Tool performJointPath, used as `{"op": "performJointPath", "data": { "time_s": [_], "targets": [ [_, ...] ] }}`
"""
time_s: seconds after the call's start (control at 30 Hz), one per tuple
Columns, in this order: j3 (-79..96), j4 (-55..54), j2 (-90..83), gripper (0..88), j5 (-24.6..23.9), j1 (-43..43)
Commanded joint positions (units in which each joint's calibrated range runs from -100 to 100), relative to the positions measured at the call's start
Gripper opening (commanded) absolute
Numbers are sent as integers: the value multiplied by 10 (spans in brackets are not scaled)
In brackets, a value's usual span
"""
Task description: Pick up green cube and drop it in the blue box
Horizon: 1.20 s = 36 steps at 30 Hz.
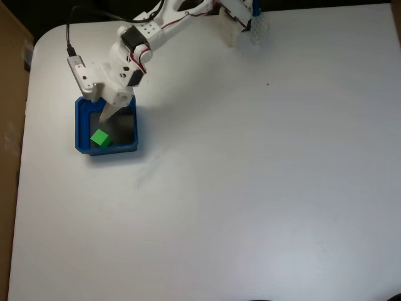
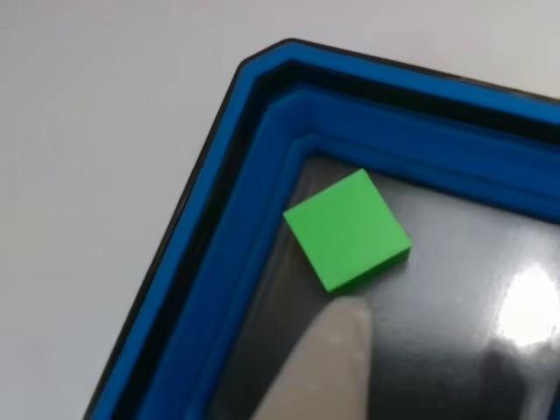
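On a white table (image 1: pixel 250 188) edged by brown cardboard (image 1: pixel 9 94), the cube (image 1: pixel 100 138) lay inside the box (image 1: pixel 80 128). The gripper (image 1: pixel 105 116) hovered above it, empty; jaw spread unclear.

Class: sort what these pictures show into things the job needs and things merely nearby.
Job:
green cube, lying inside the box
blue box
gripper, over the box

Merely nearby:
white table
brown board beside the table

Perhaps a lab: bare white table (image 1: pixel 250 188)
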Motion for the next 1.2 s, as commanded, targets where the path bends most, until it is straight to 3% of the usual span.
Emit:
{"op": "performJointPath", "data": {
  "time_s": [0.0, 0.53, 1.17],
  "targets": [
    [80, -6, -124, 265, 1, 5],
    [393, -11, -446, 261, 3, -1],
    [544, -14, -731, 261, 3, -22]
  ]
}}
